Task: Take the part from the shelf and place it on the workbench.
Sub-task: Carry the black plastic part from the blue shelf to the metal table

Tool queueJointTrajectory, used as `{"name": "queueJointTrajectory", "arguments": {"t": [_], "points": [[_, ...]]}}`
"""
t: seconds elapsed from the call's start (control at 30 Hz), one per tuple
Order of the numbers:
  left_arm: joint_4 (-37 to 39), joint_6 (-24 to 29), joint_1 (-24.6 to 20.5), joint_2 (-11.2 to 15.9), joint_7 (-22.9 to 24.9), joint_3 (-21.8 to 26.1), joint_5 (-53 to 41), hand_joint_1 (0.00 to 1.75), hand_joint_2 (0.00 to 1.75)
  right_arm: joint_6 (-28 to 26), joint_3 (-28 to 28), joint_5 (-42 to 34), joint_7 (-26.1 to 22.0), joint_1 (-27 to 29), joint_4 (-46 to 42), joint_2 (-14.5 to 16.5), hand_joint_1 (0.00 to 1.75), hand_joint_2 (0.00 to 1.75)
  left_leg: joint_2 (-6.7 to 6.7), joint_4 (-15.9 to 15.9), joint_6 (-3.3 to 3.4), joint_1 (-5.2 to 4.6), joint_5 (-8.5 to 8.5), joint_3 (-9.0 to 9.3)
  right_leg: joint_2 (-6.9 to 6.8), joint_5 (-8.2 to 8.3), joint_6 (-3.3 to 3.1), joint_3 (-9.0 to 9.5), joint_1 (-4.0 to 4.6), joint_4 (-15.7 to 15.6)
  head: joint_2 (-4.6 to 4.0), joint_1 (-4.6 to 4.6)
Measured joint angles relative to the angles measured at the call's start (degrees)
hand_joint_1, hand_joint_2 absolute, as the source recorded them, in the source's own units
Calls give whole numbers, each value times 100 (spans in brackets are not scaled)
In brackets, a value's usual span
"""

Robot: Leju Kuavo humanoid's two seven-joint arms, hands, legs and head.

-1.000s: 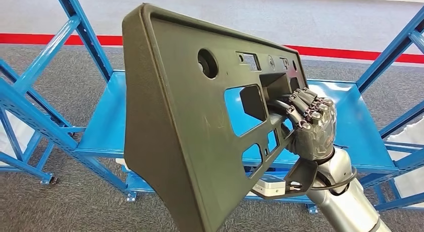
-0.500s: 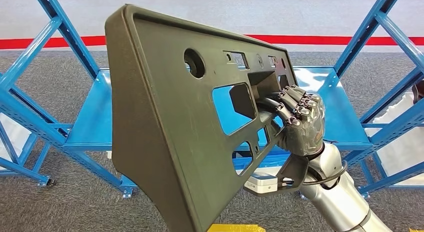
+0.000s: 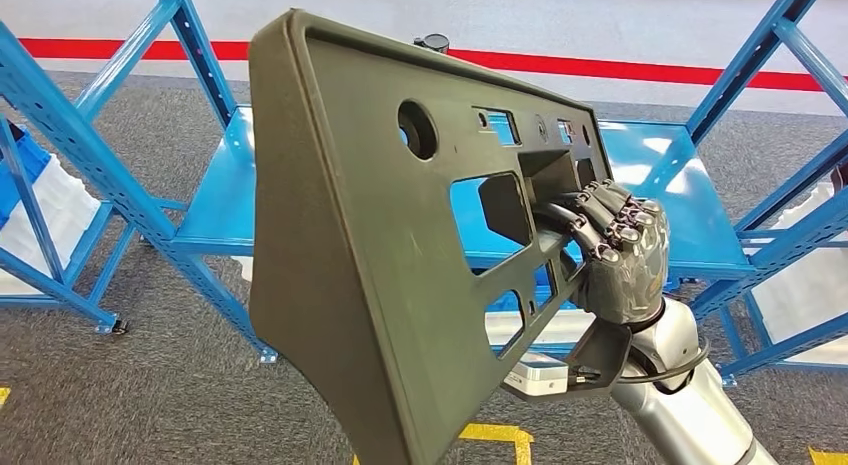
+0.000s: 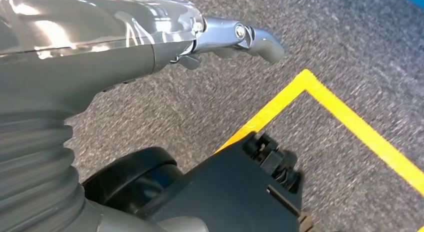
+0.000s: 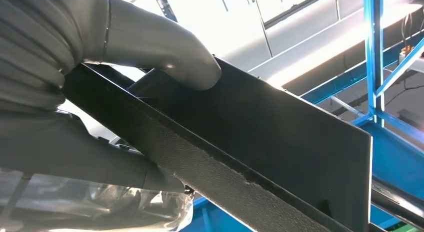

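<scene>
Head view has the right hand (image 3: 622, 260) gripping the dark part (image 3: 370, 245), which hides much of the blue shelf (image 3: 215, 210); left hand (image 4: 100, 37) grip unclear.

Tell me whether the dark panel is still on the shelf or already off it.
Off it. The right hand grips the dark panel through a cutout, tilted in the air before the blue shelf.

The head view looks down from up high; the right wrist view sits very close to the same part (image 3: 400, 245), the left faces the floor (image 4: 350, 52)
</scene>
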Motion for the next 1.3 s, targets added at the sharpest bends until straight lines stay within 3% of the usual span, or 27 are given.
{"name": "queueJointTrajectory", "arguments": {"t": [0.07, 0.1, 0.2, 0.27, 0.33, 0.37, 0.4, 0.43, 0.5, 0.57, 0.63, 0.7, 0.77, 0.83, 0.87, 0.9, 0.93, 0.97, 1.03, 1.1, 1.17, 1.23, 1.3], "points": [[0, 0, -2, -2, -1, 0, 3, 0, 175, 1, 0, 4, 2, -10, 0, 4, 169, 175, -4, 22, -53, -10, 82, -80, 5, 22, -27, 504, 24, -755, 0, 42], [0, 0, -3, -2, -1, 0, 4, 0, 175, 1, 0, 6, 4, -14, 0, 6, 169, 175, -5, 28, -83, -14, 124, -103, 8, -30, -43, 607, 40, -951, 0, 46], [2, -1, 5, -2, 1, 0, 6, 0, 175, 0, 2, 10, 9, -17, 7, 9, 169, 175, -8, 50, -176, -2, 168, -159, 12, 16, -139, 533, 32, -1014, 0, 11], [4, -3, 10, -2, 3, 0, 6, 0, 175, 0, 4, 11, 12, -23, 11, 14, 169, 175, -16, 354, -214, 16, -169, -283, 1, 116, -228, 429, -2, -1020, 0, -37], [7, -4, 9, -2, 3, 1, 9, 0, 175, 0, 5, 13, 15, -26, 14, 18, 169, 175, -17, 1052, -234, 29, -698, -476, -6, 213, -265, 313, 1, -1015, 0, -102], [7, -4, 6, -2, 2, 1, 11, 0, 175, 0, 6, 14, 16, -24, 18, 19, 169, 175, -17, 1402, -245, 33, -855, -536, -6, 262, -266, 250, 2, -1010, 0, -131], [7, -4, 4, -2, 2, 1, 14, 0, 175, 0, 7, 16, 16, -23, 23, 19, 169, 175, -17, 1622, -253, 41, -894, -527, -7, 310, -263, 187, 2, -1003, 0, -157], [8, -6, 3, -2, 3, 1, 15, 0, 175, 0, 8, 16, 16, -22, 27, 20, 169, 175, -16, 1641, -257, 51, -822, -424, -7, 355, -256, 124, 1, -994, 0, -182], [9, -14, 3, -2, 3, 1, 15, 0, 175, 0, 8, 17, 16, -20, 32, 20, 169, 175, -15, 1056, -256, 74, -545, 60, -6, 423, -225, 25, -5, -969, 0, -230], [9, -20, -9, -2, -1, 1, 15, 0, 175, 0, 5, 16, 17, -23, 33, 20, 169, 175, -23, 265, -248, 69, -480, 566, -6, 481, -166, -43, 4, -942, 0, -258], [9, -21, -16, -2, -4, 1, 15, 0, 175, 0, 4, 14, 18, -26, 33, 21, 169, 175, -37, -50, -223, 44, -542, 718, -10, 548, -94, -81, 12, -930, 0, -260], [11, -26, -6, -2, -4, 2, 15, 0, 175, 2, 4, 9, 22, -26, 33, 21, 169, 175, -35, -60, -144, 31, -490, 657, -11, 584, -24, -104, 2, -924, 0, -251], [14, -28, -3, -2, -3, 2, 15, 0, 175, 6, 3, 0, 30, -25, 34, 20, 169, 175, -15, -70, -32, 28, -397, 561, -6, 344, 20, -217, -6, -712, 0, -231], [15, -31, -5, -2, -3, 2, 15, 0, 175, 7, 3, -9, 39, -24, 36, 20, 169, 175, 0, -69, 32, 21, -294, 429, -2, -161, 33, -461, -8, -66, 0, -163], [15, -33, -4, -2, -3, 2, 15, 0, 175, 8, 3, -11, 43, -22, 37, 20, 169, 175, 2, -63, 42, 16, -246, 360, -2, -358, 34, -574, -7, 311, 0, -124], [16, -36, -2, -2, -3, 3, 15, 0, 175, 8, 4, -14, 48, -19, 38, 20, 169, 175, 3, -55, 44, 11, -200, 289, -2, -450, 35, -629, -7, 588, 0, -86], [16, -37, -1, -2, -2, 3, 15, 0, 175, 8, 4, -15, 52, -16, 40, 20, 169, 175, 3, -43, 42, 7, -158, 222, -2, -422, 35, -588, -6, 675, 0, -56], [16, -38, 0, -2, -2, 4, 15, 0, 175, 8, 4, -15, 54, -13, 41, 20, 169, 175, 2, -32, 35, 6, -121, 164, -2, -300, 32, -438, -6, 541, 0, -28], [16, -39, 1, -2, -2, 4, 15, 0, 175, 7, 4, -16, 56, -14, 42, 20, 169, 175, -2, -6, 4, 3, -58, 76, -2, -26, 14, 97, -3, -223, 0, 27], [16, -39, -1, -2, -3, 4, 15, 0, 175, 5, 3, -17, 62, -13, 42, 20, 169, 175, -5, 10, -53, -9, 7, 20, 1, 45, -16, 506, 23, -883, 0, 54], [16, -39, 2, -2, -3, 4, 14, 0, 175, 4, 2, -22, 70, -6, 42, 20, 169, 175, -3, 12, -122, -12, 83, -19, 11, 32, -55, 555, 54, -1027, 0, 46], [16, -39, 10, -1, -2, 4, 13, 0, 175, 4, 3, -25, 74, -2, 42, 20, 169, 175, -5, 63, -181, 3, 46, -61, 8, 95, -128, 477, 18, -1029, 0, 22], [17, -39, 14, 0, -1, 4, 13, 0, 175, 4, 5, -25, 75, -3, 42, 20, 169, 175, -11, 442, -217, 23, -320, -190, -5, 182, -207, 386, -18, -1040, 0, -42]]}}
